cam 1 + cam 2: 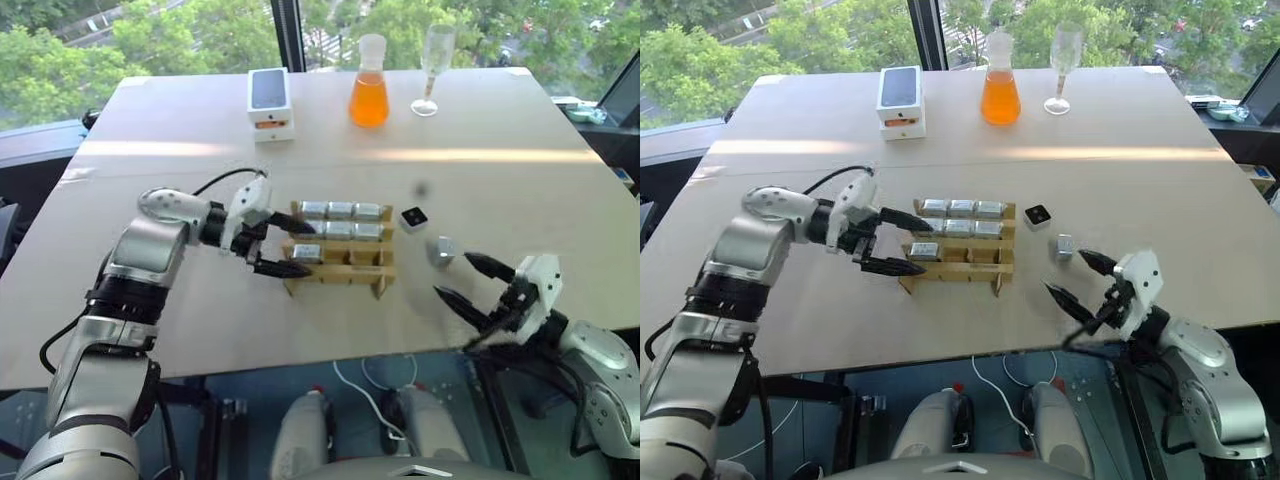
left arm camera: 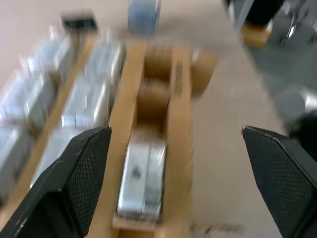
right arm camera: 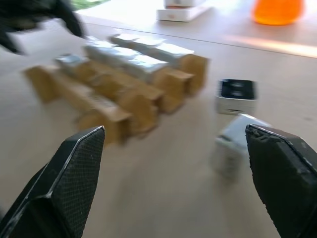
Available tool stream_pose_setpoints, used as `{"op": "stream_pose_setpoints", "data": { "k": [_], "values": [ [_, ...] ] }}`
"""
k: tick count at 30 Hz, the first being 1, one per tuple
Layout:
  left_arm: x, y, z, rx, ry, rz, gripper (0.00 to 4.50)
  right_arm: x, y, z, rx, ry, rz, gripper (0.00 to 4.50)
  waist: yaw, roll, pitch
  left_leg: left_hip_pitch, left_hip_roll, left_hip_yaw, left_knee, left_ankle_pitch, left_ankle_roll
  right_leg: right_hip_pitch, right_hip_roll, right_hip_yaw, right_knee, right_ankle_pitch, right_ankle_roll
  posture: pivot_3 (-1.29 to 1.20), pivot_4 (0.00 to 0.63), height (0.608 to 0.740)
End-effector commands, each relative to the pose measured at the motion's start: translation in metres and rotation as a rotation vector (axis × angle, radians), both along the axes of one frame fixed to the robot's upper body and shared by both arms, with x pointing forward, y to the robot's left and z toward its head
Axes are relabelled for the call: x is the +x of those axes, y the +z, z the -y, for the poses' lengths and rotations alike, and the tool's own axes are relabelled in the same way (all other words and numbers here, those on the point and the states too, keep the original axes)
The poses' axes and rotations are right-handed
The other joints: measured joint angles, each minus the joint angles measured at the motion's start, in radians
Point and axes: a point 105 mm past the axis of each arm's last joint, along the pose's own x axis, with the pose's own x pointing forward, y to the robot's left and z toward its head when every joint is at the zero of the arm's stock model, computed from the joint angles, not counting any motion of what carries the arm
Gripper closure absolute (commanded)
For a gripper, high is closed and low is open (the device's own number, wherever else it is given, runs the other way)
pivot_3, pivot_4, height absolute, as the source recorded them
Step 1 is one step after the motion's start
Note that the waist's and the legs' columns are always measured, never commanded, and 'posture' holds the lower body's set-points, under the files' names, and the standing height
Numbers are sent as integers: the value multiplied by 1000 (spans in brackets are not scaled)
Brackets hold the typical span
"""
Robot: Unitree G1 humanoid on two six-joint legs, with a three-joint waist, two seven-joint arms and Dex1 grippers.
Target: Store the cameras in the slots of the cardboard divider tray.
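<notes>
Seven cameras (image 1: 340, 210) seated in the cardboard divider tray (image 1: 340, 272) beside the wide-open left hand (image 1: 283, 245). Two loose cameras (image 1: 1065, 246) lie just ahead of the wide-open, empty right hand (image 1: 1077, 277). Judged rigid, smooth, light; flat metal sides should be pinched.

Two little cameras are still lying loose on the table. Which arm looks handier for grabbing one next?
Probably the right. Its open right gripper sits just short of the two loose cameras beside the cardboard tray. The open left gripper is at the tray's other end, with the tray between it and them.
</notes>
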Motion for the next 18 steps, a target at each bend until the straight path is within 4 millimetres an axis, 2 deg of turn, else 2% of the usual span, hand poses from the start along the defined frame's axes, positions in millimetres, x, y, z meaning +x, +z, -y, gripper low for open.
{"op": "stream_pose_setpoints", "data": {
  "k": [1, 2, 7, 12, 18],
  "values": [
    [-17, 27, -3, -99, 30, 44, 96, 14, -1, 8, 41, -231, -12, 0, 1, 0, 0, 0, 0, 0, 0, 0, 0, 0, -2, 0, 0, 0, 0, 0, 150, 740],
    [-20, 26, -5, -95, 48, 48, 96, 16, -2, 11, 67, -287, -31, 0, -1, 0, 0, 0, 0, 0, 0, 0, 0, -1, -2, 0, 1, 0, 0, 0, 150, 740],
    [-44, 19, -24, -12, 180, 85, 96, 14, -1, -12, 120, -310, -58, 0, -12, 0, 0, 0, 0, 1, -1, 0, 0, -1, -4, 0, 0, 0, 0, 0, 150, 740],
    [-54, 18, -27, 1, 273, 121, 96, 18, -7, -29, 137, -319, -80, 0, -12, 0, 0, 0, -1, 0, -1, 0, 0, 0, -5, -1, 0, 0, 0, 0, 150, 740],
    [-57, 16, -24, 7, 295, 126, 96, 37, -13, -27, 118, -414, -99, 0, -15, 0, 0, 1, -1, 0, -1, 0, 0, 0, -5, -1, 1, 0, 0, 0, 150, 740]
  ]
}}
